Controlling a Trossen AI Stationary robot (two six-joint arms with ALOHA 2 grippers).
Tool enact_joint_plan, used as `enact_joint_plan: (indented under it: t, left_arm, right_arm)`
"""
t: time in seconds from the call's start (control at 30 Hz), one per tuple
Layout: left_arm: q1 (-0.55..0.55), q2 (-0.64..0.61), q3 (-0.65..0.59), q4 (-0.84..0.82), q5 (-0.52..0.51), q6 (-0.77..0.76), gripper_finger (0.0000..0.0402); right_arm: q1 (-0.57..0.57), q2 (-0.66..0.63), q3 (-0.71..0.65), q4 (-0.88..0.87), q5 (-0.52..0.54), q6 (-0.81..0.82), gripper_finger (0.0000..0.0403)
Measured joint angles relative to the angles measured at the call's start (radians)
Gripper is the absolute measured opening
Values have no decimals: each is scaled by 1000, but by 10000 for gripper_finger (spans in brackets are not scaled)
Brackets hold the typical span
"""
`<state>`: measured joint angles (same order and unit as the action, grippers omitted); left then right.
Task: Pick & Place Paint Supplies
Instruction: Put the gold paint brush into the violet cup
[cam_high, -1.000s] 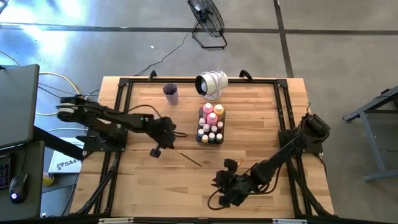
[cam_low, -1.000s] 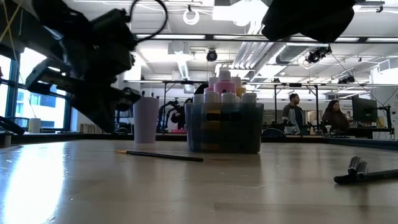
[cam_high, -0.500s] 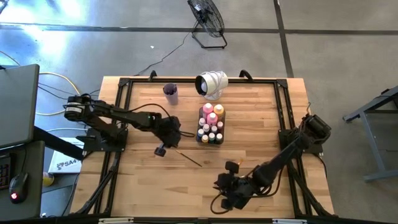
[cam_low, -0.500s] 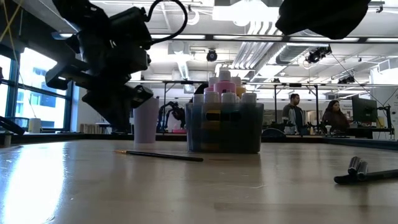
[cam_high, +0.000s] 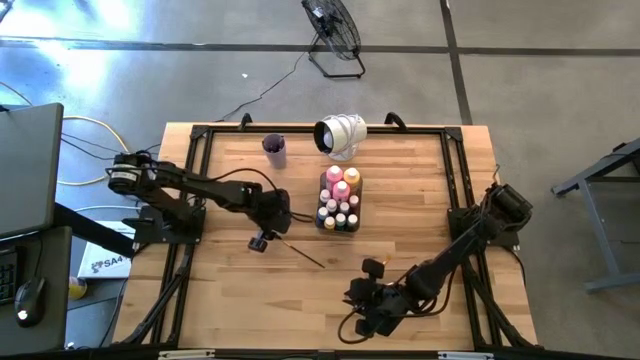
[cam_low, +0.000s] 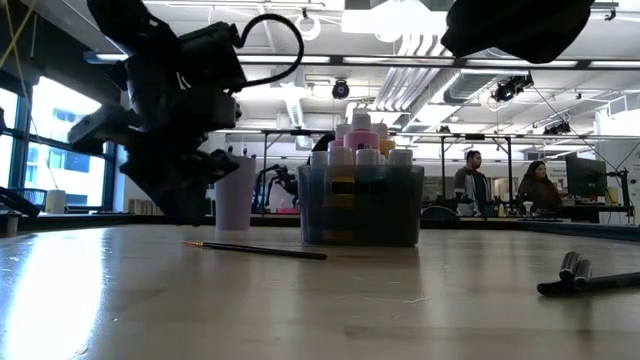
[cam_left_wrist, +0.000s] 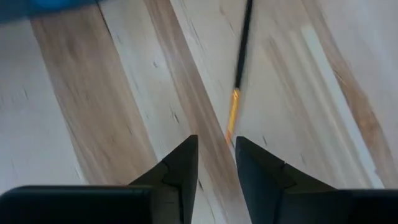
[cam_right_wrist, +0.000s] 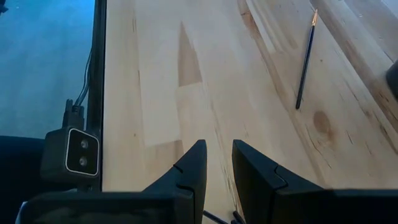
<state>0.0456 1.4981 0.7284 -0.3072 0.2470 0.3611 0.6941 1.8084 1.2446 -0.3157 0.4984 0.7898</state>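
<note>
A thin dark paintbrush (cam_high: 304, 253) lies flat on the wooden table, also seen in the low view (cam_low: 255, 249) and the right wrist view (cam_right_wrist: 305, 62). My left gripper (cam_left_wrist: 216, 155) hovers just over the brush's left end (cam_left_wrist: 232, 115), tipped steeply down. It is open by a narrow gap, and the gold-coloured end points into that gap. Small paint bottles, pink and orange with white-capped ones (cam_high: 340, 197), stand in a clear tray (cam_low: 360, 215) at mid-table. My right gripper (cam_right_wrist: 219, 165) waits near the front edge (cam_high: 358, 296), most likely closed on something.
A lilac cup (cam_high: 274, 150) stands to the left of the tray and a white rounded object (cam_high: 340, 135) behind the tray. Two dark thin things (cam_low: 575, 272) lie on the table near the front. Black frame rails (cam_high: 195, 190) border the table. People stand in the room beyond.
My left gripper has moved a little toward the table's right, toward the brush's left end, and has tipped further down. The brush and the tray have stayed where they were.
</note>
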Motion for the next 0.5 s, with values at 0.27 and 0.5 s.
enact_joint_plan:
  t: [0.27,0.5]
  left_arm:
    - [-1,60,0,22,-7,-75,104]
    - [-67,68,1,32,-65,-82,104]
  right_arm:
    - [0,0,0,-2,0,0,67]
    - [-2,0,0,-2,6,0,67]
